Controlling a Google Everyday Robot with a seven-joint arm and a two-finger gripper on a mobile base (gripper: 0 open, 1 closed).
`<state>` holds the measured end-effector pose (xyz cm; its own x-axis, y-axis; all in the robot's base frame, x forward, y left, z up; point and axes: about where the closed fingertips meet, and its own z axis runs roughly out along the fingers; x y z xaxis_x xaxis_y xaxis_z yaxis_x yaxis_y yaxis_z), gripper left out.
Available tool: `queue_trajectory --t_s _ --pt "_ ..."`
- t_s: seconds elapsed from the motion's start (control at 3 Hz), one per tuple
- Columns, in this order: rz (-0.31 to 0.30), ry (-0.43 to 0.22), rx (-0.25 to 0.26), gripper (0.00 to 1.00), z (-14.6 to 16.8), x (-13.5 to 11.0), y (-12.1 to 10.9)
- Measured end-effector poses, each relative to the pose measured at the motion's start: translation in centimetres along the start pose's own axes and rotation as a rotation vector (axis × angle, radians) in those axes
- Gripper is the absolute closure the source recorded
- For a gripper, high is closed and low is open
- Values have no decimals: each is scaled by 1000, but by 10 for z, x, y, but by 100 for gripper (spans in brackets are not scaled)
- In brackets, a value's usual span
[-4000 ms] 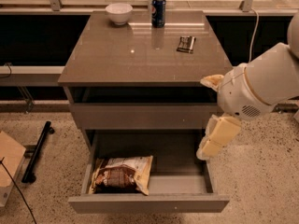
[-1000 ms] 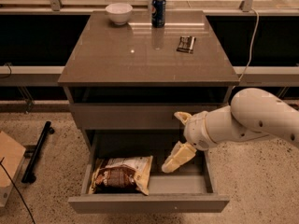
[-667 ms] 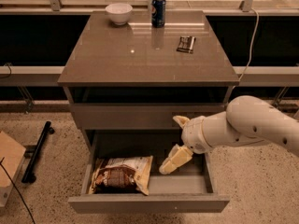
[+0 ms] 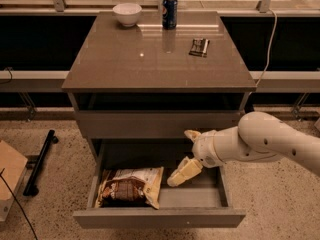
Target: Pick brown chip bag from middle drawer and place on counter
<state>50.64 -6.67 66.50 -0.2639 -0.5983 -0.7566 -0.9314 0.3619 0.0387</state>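
Over the middle drawer (image 4: 160,217), the jaws angle down-left, spread wide and empty.

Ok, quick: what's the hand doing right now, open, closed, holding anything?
Hand: open, holding nothing, low in the open middle drawer, just right of the brown chip bag.

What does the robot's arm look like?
The arm is a fat, smooth white tube with a few tiny dark dots. Its gripper, over the open drawer, has two pale yellow fingers shaped like little paddles.
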Motion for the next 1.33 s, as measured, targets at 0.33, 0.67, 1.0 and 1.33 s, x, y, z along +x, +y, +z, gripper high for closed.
queue_trajectory --t_s 0.33,0.67,1.0,1.33 --pt "0 0 0 0 0 0 0" --pt "13 -9 13 0 17 5 -2" --pt "48 -15 8 0 50 20 -6" --pt "90 -24 -10 0 72 34 -7"
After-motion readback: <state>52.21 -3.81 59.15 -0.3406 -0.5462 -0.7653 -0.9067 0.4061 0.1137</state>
